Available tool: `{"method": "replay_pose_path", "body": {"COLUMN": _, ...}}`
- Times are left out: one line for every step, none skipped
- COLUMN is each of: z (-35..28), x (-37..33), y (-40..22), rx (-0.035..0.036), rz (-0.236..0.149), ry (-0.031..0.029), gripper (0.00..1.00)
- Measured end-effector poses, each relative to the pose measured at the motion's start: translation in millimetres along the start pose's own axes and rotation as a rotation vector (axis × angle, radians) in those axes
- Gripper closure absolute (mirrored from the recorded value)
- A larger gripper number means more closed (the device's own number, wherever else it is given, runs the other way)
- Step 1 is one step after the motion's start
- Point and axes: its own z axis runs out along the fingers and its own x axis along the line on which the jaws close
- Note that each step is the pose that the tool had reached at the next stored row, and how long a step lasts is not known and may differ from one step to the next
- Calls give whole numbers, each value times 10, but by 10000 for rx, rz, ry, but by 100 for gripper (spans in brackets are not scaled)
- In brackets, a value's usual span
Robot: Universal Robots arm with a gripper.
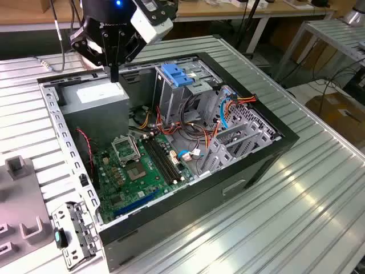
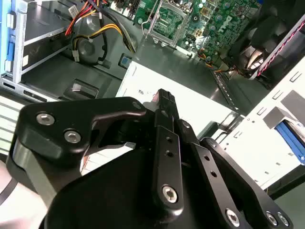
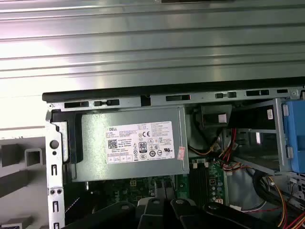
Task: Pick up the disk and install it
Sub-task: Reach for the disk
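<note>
Currently a black two-fingered robot gripper [image 1: 114, 74] is hanging fingers-down at about eleven o'clock in the exterior view. It is hovering just above a large grey metal box with a white sticker [image 1: 94, 98], which is sitting in the far corner of an open black computer case [image 1: 171, 220]. The case is lying on its side on a ribbed silver metal table [image 1: 285, 228] with its panel off, so its insides are facing up where a straight downward reach can get at them. In the second wrist view the gripper's fingers [image 2: 164, 102] are pressing together into a single bar with nothing between them, so the claw is closed and carrying nothing. At about one o'clock from the case's middle, a grey metal drive cage [image 1: 168, 100] is standing upright, and a blue plastic latch with finger slots [image 1: 175, 75] is sitting on top of it, probably so a drive can go in from above. A green circuit board [image 1: 137, 171] is lying flat at about seven o'clock inside the case. As for the disk, I cannot tell where it is resting. A blue strip set in pale grey metal [image 2: 289, 138], near the case's perforated wall in the second wrist view, could be its carrier edge, but that is only a guess.
</note>
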Motion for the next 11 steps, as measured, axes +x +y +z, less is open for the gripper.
{"method": "replay_pose_path", "body": {"z": 0, "x": 0, "y": 0, "rx": 0, "rz": -1, "ry": 0, "gripper": 89}}
{"method": "replay_pose_path", "body": {"z": 0, "x": 4, "y": 0, "rx": 0, "rz": 0, "ry": 0, "gripper": 89}}
{"method": "replay_pose_path", "body": {"z": 0, "x": 15, "y": -1, "rx": -1, "rz": 2, "ry": -1, "gripper": 89}}
{"method": "replay_pose_path", "body": {"z": -1, "x": 29, "y": -2, "rx": -1, "rz": 0, "ry": -1, "gripper": 89}}
{"method": "replay_pose_path", "body": {"z": -1, "x": 40, "y": -3, "rx": 0, "rz": 0, "ry": 0, "gripper": 89}}
{"method": "replay_pose_path", "body": {"z": -1, "x": 58, "y": -4, "rx": 0, "rz": 0, "ry": -1, "gripper": 89}}
{"method": "replay_pose_path", "body": {"z": -2, "x": 73, "y": -5, "rx": -1, "rz": 0, "ry": -1, "gripper": 89}}
{"method": "replay_pose_path", "body": {"z": -2, "x": 82, "y": -6, "rx": -1, "rz": 0, "ry": -1, "gripper": 89}}
{"method": "replay_pose_path", "body": {"z": -2, "x": 92, "y": -7, "rx": -1, "rz": 0, "ry": -1, "gripper": 89}}
{"method": "replay_pose_path", "body": {"z": -3, "x": 101, "y": -8, "rx": 0, "rz": 0, "ry": -1, "gripper": 89}}
{"method": "replay_pose_path", "body": {"z": -3, "x": 110, "y": -8, "rx": 0, "rz": 1, "ry": 0, "gripper": 89}}
